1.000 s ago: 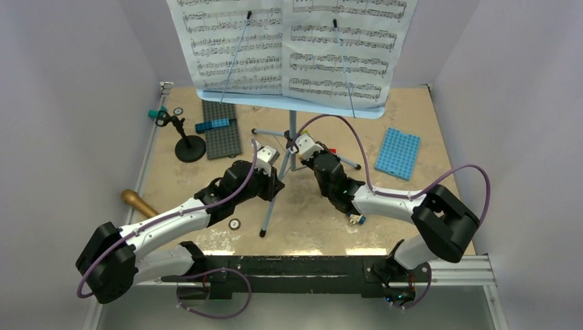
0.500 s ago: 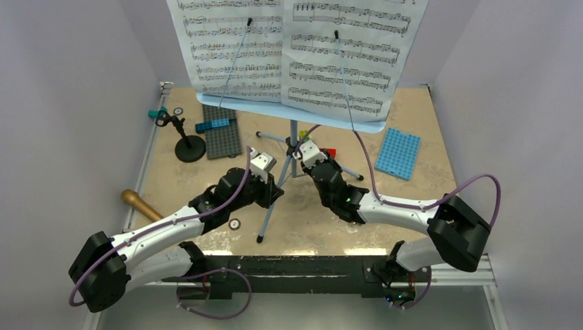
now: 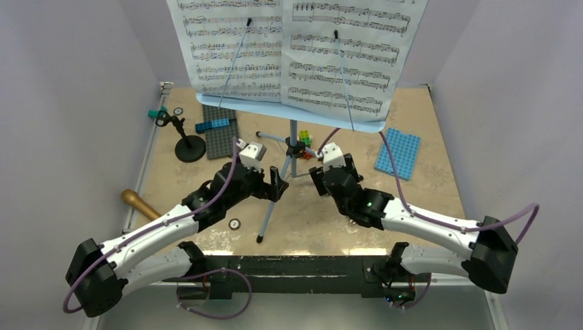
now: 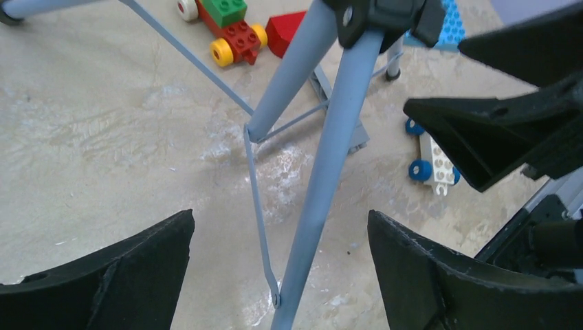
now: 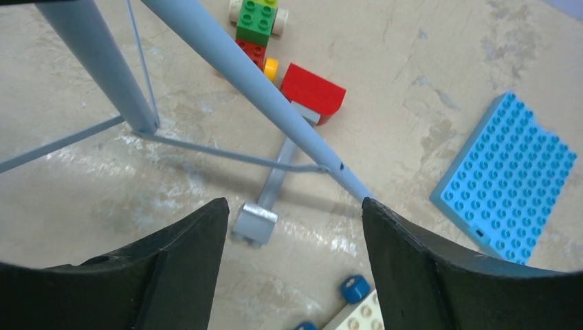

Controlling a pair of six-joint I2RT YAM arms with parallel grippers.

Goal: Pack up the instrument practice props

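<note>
Music stand (image 3: 293, 141) stands upright on its tripod in the middle of the surface (image 3: 419, 199), sheet-music pages (image 3: 295, 51) resting on its desk. The left hand (image 3: 278, 184) is spread wide, the near leg between its fingers, ungripped. The right hand (image 3: 316, 180), just right of the pole, gapes too and holds nothing.

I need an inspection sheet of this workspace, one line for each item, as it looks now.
Surface: beige table, stained.
Job's things: music stand upright with pages on it; microphone at left edge; mic stand upright, back left.
Clutter: grey baseplate, blue baseplate, bricks among the stand's legs.
Grippers: left gripper open, stand leg between its jaws, not gripped; right gripper open, empty.
Cables: purple cables on both arms; the right one loops near the stand.
Surroundings: white walls; black rail at near edge.
</note>
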